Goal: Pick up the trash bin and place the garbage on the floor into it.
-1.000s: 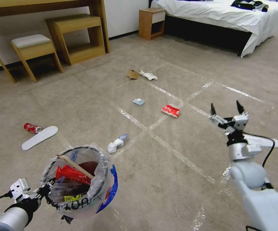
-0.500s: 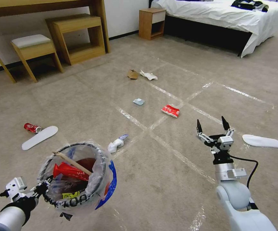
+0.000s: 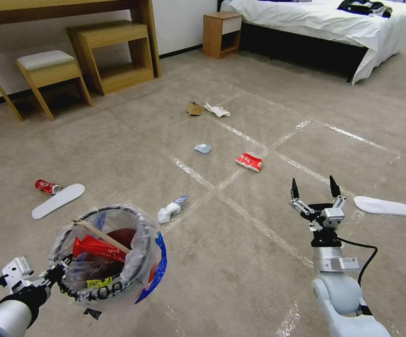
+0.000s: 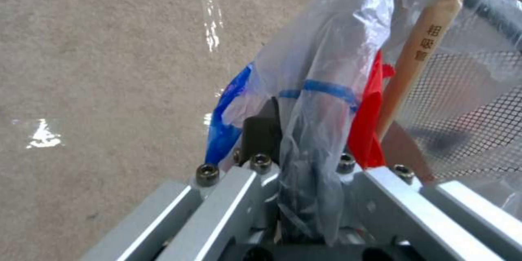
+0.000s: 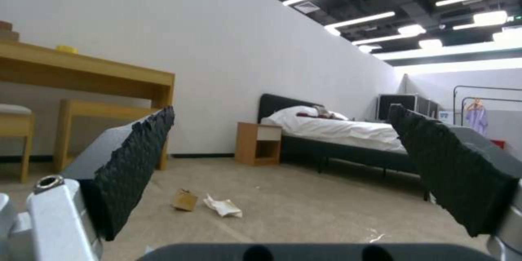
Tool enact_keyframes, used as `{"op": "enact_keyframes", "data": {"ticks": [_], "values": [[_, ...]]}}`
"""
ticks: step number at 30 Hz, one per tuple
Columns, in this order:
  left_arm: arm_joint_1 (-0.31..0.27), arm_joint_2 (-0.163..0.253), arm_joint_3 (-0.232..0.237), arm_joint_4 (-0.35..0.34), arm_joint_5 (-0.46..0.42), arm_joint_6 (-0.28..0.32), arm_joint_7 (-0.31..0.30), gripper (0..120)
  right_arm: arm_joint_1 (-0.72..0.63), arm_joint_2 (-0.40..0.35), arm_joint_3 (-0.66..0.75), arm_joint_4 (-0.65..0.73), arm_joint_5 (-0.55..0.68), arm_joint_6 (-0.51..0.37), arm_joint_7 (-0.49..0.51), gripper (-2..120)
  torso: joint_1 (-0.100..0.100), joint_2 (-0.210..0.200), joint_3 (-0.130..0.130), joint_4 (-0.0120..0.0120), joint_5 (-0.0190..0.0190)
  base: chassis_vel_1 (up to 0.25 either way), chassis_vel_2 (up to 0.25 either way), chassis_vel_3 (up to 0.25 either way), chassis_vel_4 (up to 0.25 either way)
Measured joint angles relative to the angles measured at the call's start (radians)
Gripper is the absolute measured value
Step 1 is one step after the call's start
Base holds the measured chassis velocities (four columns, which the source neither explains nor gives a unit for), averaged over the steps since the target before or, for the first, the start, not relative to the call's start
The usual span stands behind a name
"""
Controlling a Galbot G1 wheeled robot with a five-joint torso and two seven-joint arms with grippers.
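Two hands: left hand (image 3: 58, 273) pinches the trash bin (image 3: 107, 255); right hand (image 3: 313, 188) spread, well apart.

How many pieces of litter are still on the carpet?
6: red can far left, white wad beside the bin, pale-blue scrap, red wrapper, cardboard scrap and white paper farthest off. Two white insoles not counted.

"粗吸管" on the wooden stick (image 4: 421, 45)

Mock bedroom: bed (image 3: 324, 23), nightstand (image 3: 221, 33), carpet (image 3: 259, 262)
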Motion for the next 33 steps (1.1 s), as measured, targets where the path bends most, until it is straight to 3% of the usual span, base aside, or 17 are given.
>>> {"op": "enact_keyframes", "data": {"ticks": [18,33], "values": [[-0.008,-0.005,0.029,0.012,0.015,0.007,0.012,0,0.017,0.003,0.01,-0.02,0.009,0.017,0.001,100,0.0,0.0,0.0,0.0,0.0001,-0.008,0.008,0.008,-0.009],[-0.022,0.003,0.045,0.032,0.016,0.008,0.014,0,0.038,0.011,0.002,-0.044,0.009,0.023,0.0,100,0.0,0.0,0.0,0.0001,0.0001,-0.127,0.122,0.126,-0.12]]}}
